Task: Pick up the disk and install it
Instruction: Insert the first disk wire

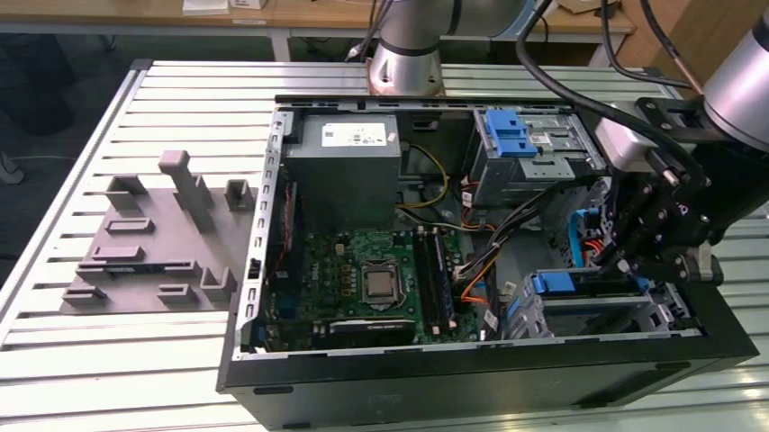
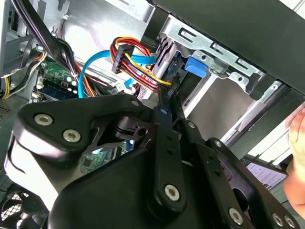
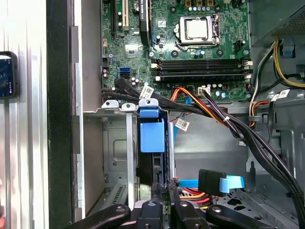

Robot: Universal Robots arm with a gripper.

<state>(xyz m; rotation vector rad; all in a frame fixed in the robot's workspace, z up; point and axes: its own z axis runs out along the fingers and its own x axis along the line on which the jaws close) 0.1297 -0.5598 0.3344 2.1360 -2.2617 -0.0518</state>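
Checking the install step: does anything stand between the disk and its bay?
Nothing visible does. The disk sits edge-on in the drive cage, with the pincer right at its edge. Coloured cables lie beside the pincer, not across the slot.

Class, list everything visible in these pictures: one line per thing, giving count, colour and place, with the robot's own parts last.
computer case: one, black, open, on the slatted table.
slatted table: one, light metal, under everything.
motherboard: one, green, on the case floor.
power supply: one, grey, at the case's far wall.
drive cage: one, silver with blue latch, far corner at the exterior view's right.
disk: one, blue-framed, standing in the near drive bay.
fixture block: one, grey, beside the case at the exterior view's left.
gripper: one, black, at the disk's edge.
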